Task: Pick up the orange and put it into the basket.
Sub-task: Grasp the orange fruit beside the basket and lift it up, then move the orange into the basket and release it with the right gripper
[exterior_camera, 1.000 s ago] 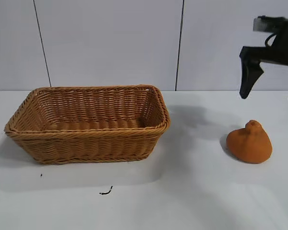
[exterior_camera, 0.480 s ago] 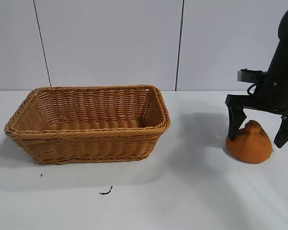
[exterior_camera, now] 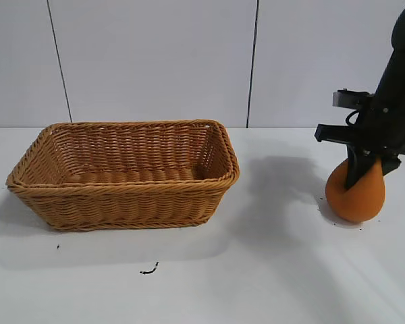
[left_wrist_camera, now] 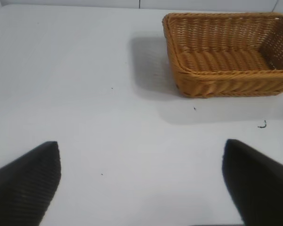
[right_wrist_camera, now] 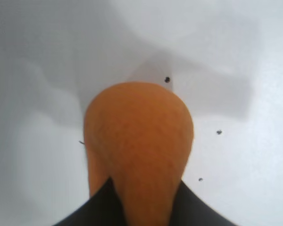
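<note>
The dull-orange orange (exterior_camera: 355, 196) is at the right of the white table, squeezed tall between my right gripper's fingers. My right gripper (exterior_camera: 362, 174) is shut on its upper part; the fruit's bottom looks at or just above the table. In the right wrist view the orange (right_wrist_camera: 139, 141) fills the gap between the two black fingers (right_wrist_camera: 96, 209). The light-brown wicker basket (exterior_camera: 125, 192) stands at the left centre, with nothing in it; it also shows in the left wrist view (left_wrist_camera: 228, 80). My left gripper (left_wrist_camera: 141, 183) is open, high over bare table, away from the basket.
A small black scrap (exterior_camera: 148, 270) lies on the table in front of the basket. Dark specks dot the table around the orange (right_wrist_camera: 167, 80). A white panelled wall stands behind. Bare table lies between the basket and the orange.
My right gripper came down from above the orange, straddled it and closed on it. The orange now stands taller and narrower. The basket has not moved.
</note>
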Robot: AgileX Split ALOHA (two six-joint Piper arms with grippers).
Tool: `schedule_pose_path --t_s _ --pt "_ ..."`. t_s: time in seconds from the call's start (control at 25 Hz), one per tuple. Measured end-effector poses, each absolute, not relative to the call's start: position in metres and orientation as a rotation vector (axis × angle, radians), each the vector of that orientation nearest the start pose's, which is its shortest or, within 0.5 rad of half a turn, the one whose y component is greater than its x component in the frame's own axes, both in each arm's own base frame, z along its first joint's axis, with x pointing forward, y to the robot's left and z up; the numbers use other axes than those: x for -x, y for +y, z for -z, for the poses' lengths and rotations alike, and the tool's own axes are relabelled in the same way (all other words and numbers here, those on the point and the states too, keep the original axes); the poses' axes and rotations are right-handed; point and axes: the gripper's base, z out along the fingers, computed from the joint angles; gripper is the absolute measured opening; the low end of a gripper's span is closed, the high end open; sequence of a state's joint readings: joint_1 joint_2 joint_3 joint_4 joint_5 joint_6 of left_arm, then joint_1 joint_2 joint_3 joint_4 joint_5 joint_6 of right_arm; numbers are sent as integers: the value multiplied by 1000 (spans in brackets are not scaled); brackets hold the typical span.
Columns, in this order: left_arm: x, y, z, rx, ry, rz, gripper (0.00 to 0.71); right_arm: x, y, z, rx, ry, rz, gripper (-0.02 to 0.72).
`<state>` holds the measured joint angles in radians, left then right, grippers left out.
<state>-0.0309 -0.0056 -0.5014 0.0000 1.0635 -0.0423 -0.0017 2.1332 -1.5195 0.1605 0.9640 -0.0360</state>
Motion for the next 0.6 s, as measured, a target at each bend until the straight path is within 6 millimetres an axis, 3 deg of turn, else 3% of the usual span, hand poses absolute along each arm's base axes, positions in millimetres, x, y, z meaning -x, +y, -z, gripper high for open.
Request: schedule_pose_path --t_s 0.16,0.32,0.6 --pt "6 0 -278 12 2038 46 666 -433 16 -198 -13 2931 -174 54" --pt "6 0 -277 12 2039 46 666 -443 38 -253 72 2826 -158 54" --pt "6 0 -277 12 2039 46 666 -445 87 -299 190 2714 -108 54"
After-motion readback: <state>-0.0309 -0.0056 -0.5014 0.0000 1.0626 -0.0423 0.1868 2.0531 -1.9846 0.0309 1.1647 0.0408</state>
